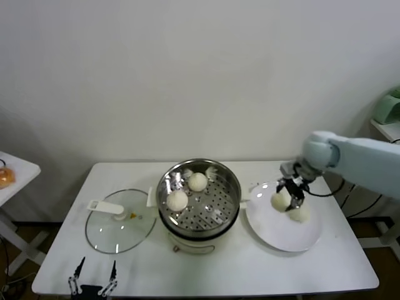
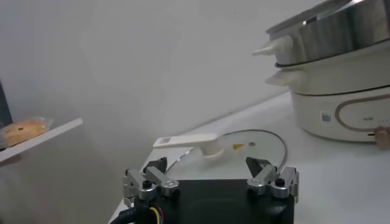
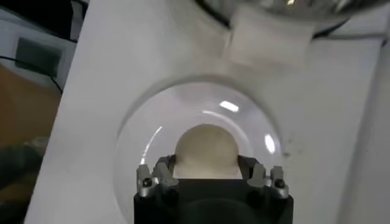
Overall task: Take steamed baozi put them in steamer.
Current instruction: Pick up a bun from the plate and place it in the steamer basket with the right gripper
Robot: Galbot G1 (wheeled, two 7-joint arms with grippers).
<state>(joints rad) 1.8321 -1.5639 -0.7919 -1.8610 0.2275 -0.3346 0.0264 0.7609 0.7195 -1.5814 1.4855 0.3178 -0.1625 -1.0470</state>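
At three o'clock of the steamer [image 1: 199,199], which holds two baozi [image 1: 187,190], the right hand [image 1: 292,195] holds a bun [image 3: 206,151] over the plate [image 1: 278,234]; the left hand [image 1: 94,279] idles released at the desk's [image 1: 250,269] near edge.

Glass lid [image 1: 119,220], white plate [image 1: 281,232], table [image 1: 250,269]

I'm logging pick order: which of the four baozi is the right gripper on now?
The right gripper holds the plate baozi nearer the steamer, at. Its neighbour lies free; the other two sit inside the steamer.
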